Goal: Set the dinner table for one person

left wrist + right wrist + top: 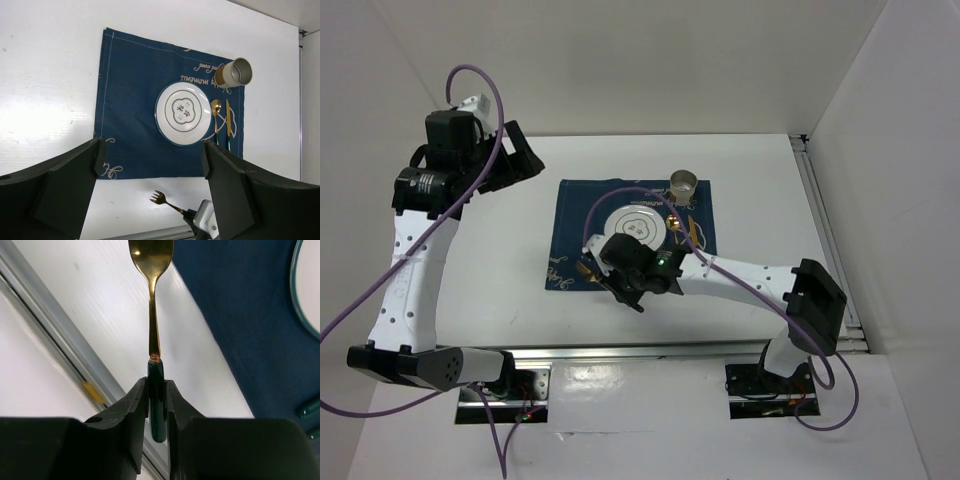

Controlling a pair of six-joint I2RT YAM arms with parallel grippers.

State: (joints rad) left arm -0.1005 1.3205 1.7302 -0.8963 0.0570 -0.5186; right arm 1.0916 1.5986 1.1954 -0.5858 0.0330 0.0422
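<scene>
Right hand [157, 390] closed, pinching gold fork [154, 325] by handle

The counter [50, 75] is plain white, edged with silver rails. The placemat [135, 100] is navy blue with white stitching and white script lettering. The plate [182, 114] is white, with a dark green rim ring and a lobed green outline around dark characters. Beside the plate, the spoon [215, 107] is gold and the knife [228, 120] is gold with a dark green handle. The cup [235, 72] near the plate is silver-grey with a tan band. The fork [154, 335], in the black right hand [157, 390], is gold with a dark green handle.
</scene>
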